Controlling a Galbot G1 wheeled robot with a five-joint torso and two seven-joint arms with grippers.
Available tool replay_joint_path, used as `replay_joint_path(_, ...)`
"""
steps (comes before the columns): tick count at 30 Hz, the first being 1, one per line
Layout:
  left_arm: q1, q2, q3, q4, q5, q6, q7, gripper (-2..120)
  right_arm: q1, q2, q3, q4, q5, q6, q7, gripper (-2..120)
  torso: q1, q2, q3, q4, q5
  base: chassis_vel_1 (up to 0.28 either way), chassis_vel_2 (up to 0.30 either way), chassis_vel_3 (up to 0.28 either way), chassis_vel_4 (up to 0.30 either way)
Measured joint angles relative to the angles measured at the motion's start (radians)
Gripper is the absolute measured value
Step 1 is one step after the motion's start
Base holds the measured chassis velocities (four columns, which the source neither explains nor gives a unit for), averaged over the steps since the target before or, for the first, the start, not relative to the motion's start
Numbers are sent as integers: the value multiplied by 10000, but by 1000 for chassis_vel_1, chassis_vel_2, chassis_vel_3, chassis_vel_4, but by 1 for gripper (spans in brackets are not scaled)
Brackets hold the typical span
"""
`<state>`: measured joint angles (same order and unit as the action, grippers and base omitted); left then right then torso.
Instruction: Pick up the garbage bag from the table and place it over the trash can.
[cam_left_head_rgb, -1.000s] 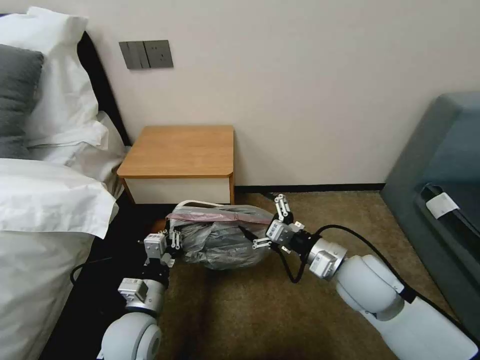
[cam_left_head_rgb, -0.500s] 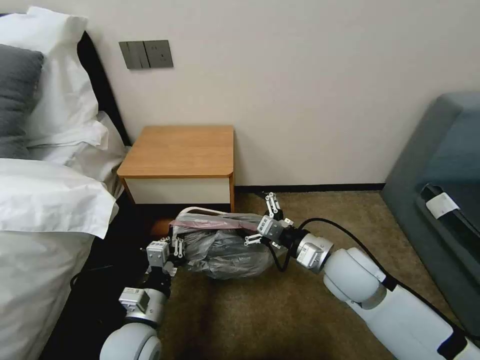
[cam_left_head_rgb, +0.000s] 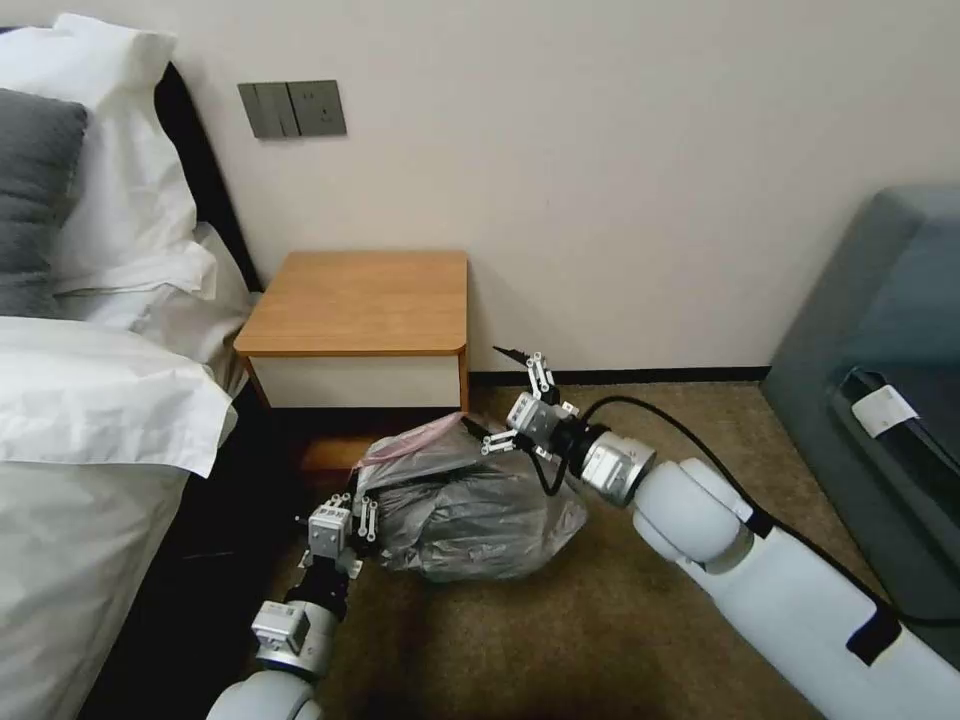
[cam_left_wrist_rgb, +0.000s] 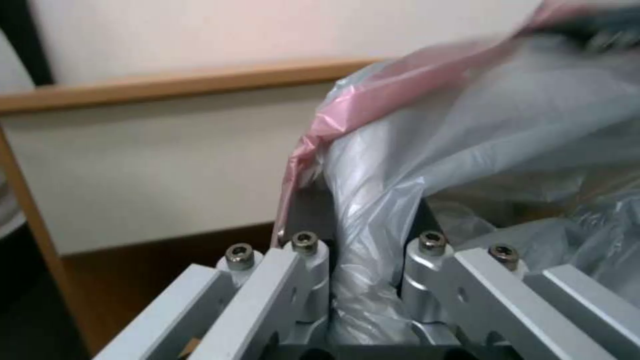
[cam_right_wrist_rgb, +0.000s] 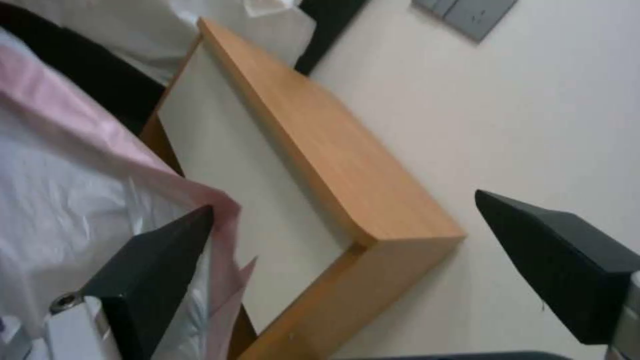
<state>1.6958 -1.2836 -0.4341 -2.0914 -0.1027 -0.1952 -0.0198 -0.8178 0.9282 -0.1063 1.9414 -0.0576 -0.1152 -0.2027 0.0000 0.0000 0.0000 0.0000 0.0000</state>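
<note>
We log the garbage bag (cam_left_head_rgb: 470, 505) as thin, crinkly, half-clear grey plastic film with a soft sheen and a pinkish-red rim band. We list the counter (cam_left_head_rgb: 365, 300) as smooth matt light-brown wood with a flat white drawer front. At its 9 o'clock, we note the bed linen (cam_left_head_rgb: 90, 400): white matt cloth, lightly creased. We record the floor carpet (cam_left_head_rgb: 600, 600) as rough brown pile. The left end effector (cam_left_wrist_rgb: 363, 280) shows brushed bare metal links with steel screws; the right end effector (cam_right_wrist_rgb: 373, 260) carries matt black fingers (cam_right_wrist_rgb: 157, 270).
</note>
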Motion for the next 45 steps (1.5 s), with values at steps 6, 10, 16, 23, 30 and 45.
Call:
replay_joint_path(6, 129, 23, -20, -135, 338, -608, 300, 10, 463, -32, -280, -568, 73, 1, 51, 100, 0, 1, 0, 0, 1, 0, 0, 0, 0)
replay_joint_path(10, 143, 48, -34, -285, 436, -936, 509, 10, 1117, -134, -571, -970, 221, -57, 76, 100, 0, 0, 0, 1, 0, 0, 0, 0, 0)
replay_joint_path(16, 136, 38, -65, -354, 435, -1177, 620, 10, 1556, -256, -779, -1372, 308, -71, 106, 100, 0, 0, 0, 1, 1, 0, 0, 0, 0)
replay_joint_path(23, -213, 65, -394, 80, 482, -1024, 476, 10, 626, -765, 177, 262, 764, -37, 305, 100, 0, 0, -1, -2, 1, 0, 0, 0, 0)
replay_joint_path(30, -593, 92, -463, 323, 994, -767, 449, 10, 754, -1631, 51, 1495, 1208, -496, -706, 100, 0, 0, -1, -4, -1, 0, 0, 0, 0)
replay_joint_path(45, -673, 130, -396, 373, 1044, -755, 893, 10, 3144, -612, -2425, 63, 216, -433, -1637, 100, 0, 0, 0, 1, -1, 0, 0, 0, 0)
